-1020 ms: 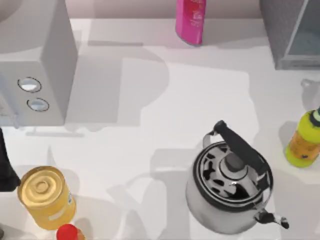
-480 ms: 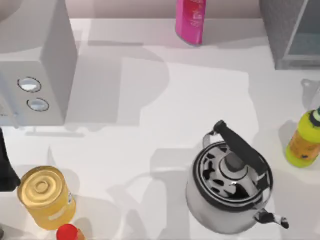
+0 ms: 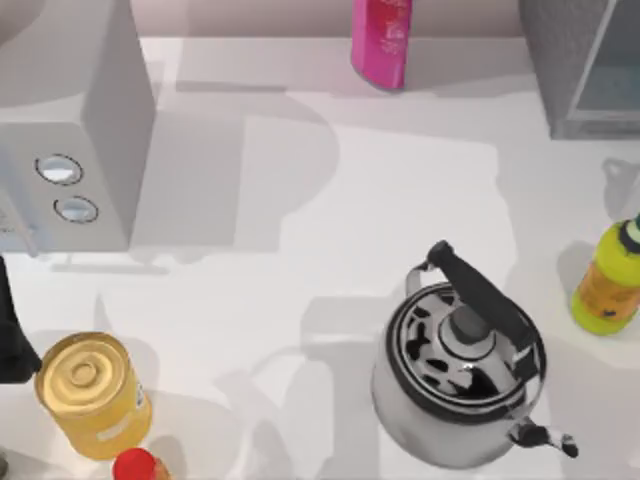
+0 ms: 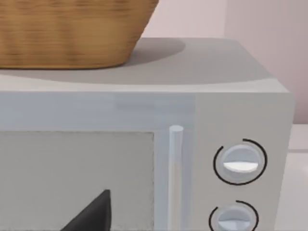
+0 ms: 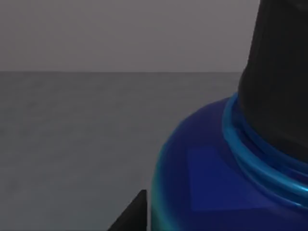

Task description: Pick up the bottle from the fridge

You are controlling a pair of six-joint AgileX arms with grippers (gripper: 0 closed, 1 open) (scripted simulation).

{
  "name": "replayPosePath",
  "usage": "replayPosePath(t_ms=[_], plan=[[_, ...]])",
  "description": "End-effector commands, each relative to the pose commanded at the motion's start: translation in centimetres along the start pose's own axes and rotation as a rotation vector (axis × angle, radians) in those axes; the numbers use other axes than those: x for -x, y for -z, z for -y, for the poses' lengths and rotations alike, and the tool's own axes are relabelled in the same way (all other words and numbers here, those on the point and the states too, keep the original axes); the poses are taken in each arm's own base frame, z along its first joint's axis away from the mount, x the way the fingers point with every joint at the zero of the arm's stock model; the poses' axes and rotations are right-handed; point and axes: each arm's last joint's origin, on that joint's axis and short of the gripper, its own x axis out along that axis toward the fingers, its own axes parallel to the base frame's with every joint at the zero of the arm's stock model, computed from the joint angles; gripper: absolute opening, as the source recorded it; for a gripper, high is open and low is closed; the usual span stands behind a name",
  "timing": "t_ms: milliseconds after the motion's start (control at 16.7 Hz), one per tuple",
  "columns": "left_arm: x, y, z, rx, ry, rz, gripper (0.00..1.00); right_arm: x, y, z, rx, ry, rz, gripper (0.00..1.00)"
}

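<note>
One blue bottle (image 5: 207,178) w/ a black cap sits right up close to the right gripper's camera inside the fridge (image 3: 580,60) at far right, grip state can't tell, so square up on the body before closing.

A matte black, tapering piece of the left arm (image 3: 8,335) shows at the top view's left edge. The left wrist view catches one flat black wedge-shaped fingertip (image 4: 92,214), plain and unmarked; the right wrist view shows a similar black pointed fingertip (image 5: 131,215)
</note>
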Motion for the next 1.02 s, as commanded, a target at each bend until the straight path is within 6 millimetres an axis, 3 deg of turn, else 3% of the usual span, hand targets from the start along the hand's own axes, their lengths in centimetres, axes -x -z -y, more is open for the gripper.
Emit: replayPosePath(t_ms=[480, 1020], plan=[[0.0, 0.0, 0.0, 0.0, 0.0, 0.0, 1.0, 0.1, -0.2, 0.2, -0.002, 0.003, 0.003, 0.0], [0.0, 0.0, 0.0, 0.0, 0.0, 0.0, 1.0, 1.4, -4.5, 0.2, -0.003, 0.002, -0.003, 0.0]])
